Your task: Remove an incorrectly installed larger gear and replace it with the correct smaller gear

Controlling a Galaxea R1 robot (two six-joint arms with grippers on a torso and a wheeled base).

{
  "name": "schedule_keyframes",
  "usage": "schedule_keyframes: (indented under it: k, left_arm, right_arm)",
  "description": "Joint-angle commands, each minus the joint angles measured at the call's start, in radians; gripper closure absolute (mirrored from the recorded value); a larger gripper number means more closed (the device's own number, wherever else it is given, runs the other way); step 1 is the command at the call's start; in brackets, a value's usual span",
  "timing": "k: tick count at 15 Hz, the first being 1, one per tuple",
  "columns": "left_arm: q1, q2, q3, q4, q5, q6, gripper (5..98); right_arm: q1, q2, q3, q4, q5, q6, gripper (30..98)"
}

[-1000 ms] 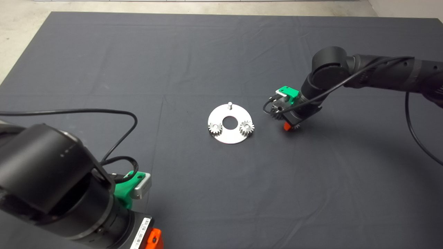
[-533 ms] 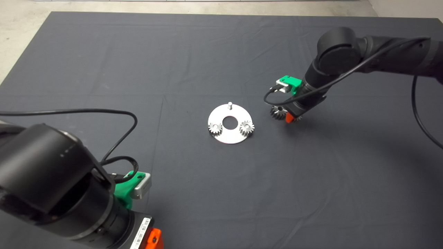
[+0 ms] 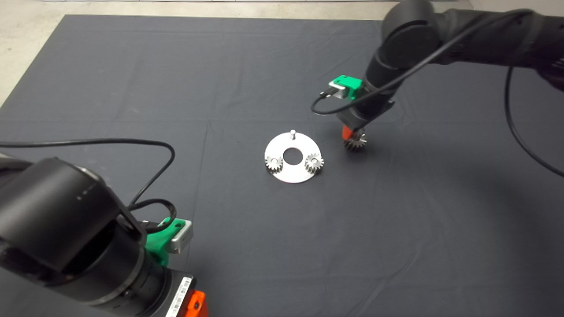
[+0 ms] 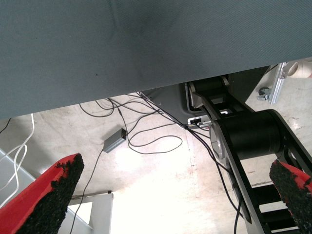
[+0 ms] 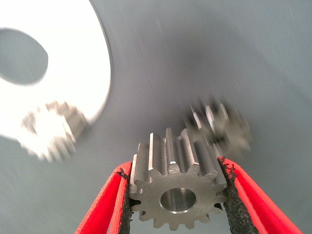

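Right gripper (image 5: 175,195) clamps the smaller gear (image 5: 174,187), now lifted off the mat beside the larger gear (image 3: 355,141), heading to the round plate (image 3: 282,172).

R hand (image 5: 178,195) grips smaller gear (image 5: 176,187) above mat (image 5: 204,53)

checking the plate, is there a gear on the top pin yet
No, the top pin on the round plate stands bare.
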State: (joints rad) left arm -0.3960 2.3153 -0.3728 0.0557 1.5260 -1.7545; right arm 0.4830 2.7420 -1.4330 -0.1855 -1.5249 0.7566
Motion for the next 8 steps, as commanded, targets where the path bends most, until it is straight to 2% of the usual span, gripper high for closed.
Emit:
schedule_keyframes:
  k: [1, 2, 4, 7, 8]
  left_arm:
    - [-0.006, -0.004, 0.017, -0.016, 0.010, -0.005, 5.4]
    - [-0.006, -0.004, 0.017, -0.016, 0.010, -0.005, 5.4]
    - [-0.006, -0.004, 0.017, -0.016, 0.010, -0.005, 5.4]
    - [-0.006, -0.003, 0.017, -0.016, 0.010, -0.005, 5.4]
    - [-0.006, -0.003, 0.017, -0.016, 0.010, -0.005, 5.4]
  right_arm:
    - [0.031, 0.206, -0.257, 0.023, 0.002, -0.034, 87.2]
    - [0.031, 0.243, -0.317, 0.023, 0.008, -0.067, 87.2]
    - [0.029, 0.256, -0.358, 0.024, 0.058, -0.094, 87.1]
    - [0.029, 0.256, -0.358, 0.024, 0.066, -0.094, 87.2]
    - [0.028, 0.256, -0.358, 0.024, 0.077, -0.095, 87.2]
